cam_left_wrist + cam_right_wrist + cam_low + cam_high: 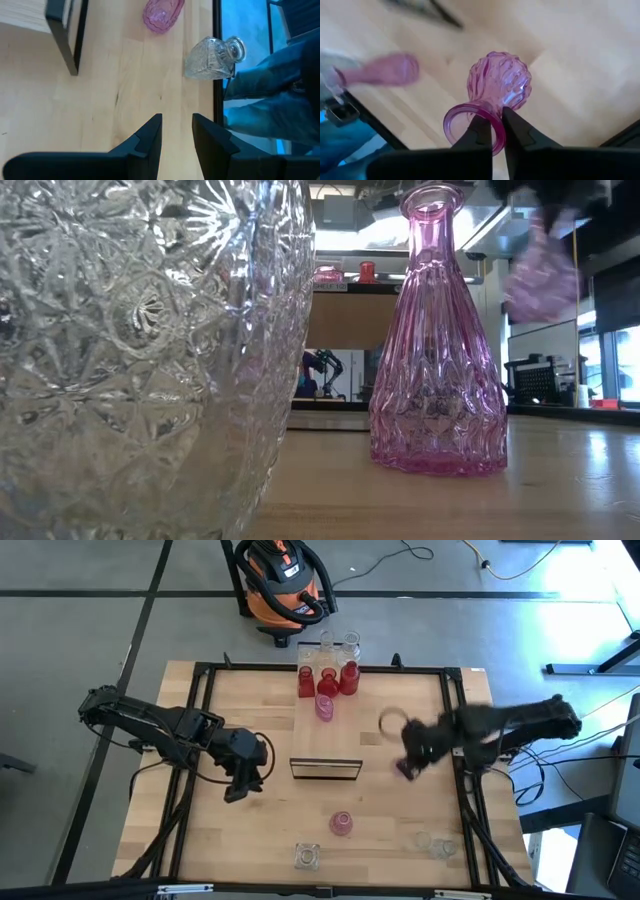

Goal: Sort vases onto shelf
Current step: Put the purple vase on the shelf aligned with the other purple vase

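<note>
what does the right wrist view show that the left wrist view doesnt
Only the right wrist view shows the right gripper shut on the rim of a ribbed pink vase.

Only the left wrist view shows the left gripper, holding nothing.

Both show the wooden tabletop and another pink vase.

Two arms over a wooden table (250, 840) scattered with small glass vases

Red and pink vases (326, 682) cluster at the shelf's (322, 725) far end, clear ones behind them. The right gripper (408, 766) hangs right of the shelf with a purplish vase (404, 771) at its tip (blurred). The left gripper (237, 790) waits left of the shelf. A pink vase (341, 823) and clear vases (307, 857) stand nearer the front edge; an orange vacuum (282, 580) sits beyond the table.
</note>
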`<action>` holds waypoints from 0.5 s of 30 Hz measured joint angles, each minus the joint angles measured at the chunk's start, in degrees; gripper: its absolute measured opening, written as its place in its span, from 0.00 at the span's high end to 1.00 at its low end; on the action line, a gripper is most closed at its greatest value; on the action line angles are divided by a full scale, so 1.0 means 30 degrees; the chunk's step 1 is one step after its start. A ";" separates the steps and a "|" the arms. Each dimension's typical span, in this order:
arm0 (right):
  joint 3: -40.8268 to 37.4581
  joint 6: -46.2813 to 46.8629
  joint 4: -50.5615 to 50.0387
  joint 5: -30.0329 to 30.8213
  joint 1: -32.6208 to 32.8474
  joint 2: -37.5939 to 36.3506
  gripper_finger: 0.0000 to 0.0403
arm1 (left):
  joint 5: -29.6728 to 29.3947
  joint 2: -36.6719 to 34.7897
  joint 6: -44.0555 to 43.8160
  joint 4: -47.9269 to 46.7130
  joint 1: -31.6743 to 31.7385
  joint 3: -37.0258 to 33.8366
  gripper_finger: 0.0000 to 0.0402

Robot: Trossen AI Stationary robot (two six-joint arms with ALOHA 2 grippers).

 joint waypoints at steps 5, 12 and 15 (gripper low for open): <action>0.3767 -0.5950 -0.2282 -0.0190 -0.5629 0.1048 0.99 | -0.0104 0.0000 0.0152 0.0000 0.0000 0.0000 0.75; 0.9840 -1.2241 -0.3758 -0.0984 -0.9787 0.6094 1.00 | -0.0357 0.0000 0.0860 -0.0096 0.0680 0.0000 0.75; 1.2797 -1.3878 -0.4865 -0.1433 -1.0134 0.8600 1.00 | 0.0263 0.0000 0.1008 -0.0258 0.1081 0.0000 0.75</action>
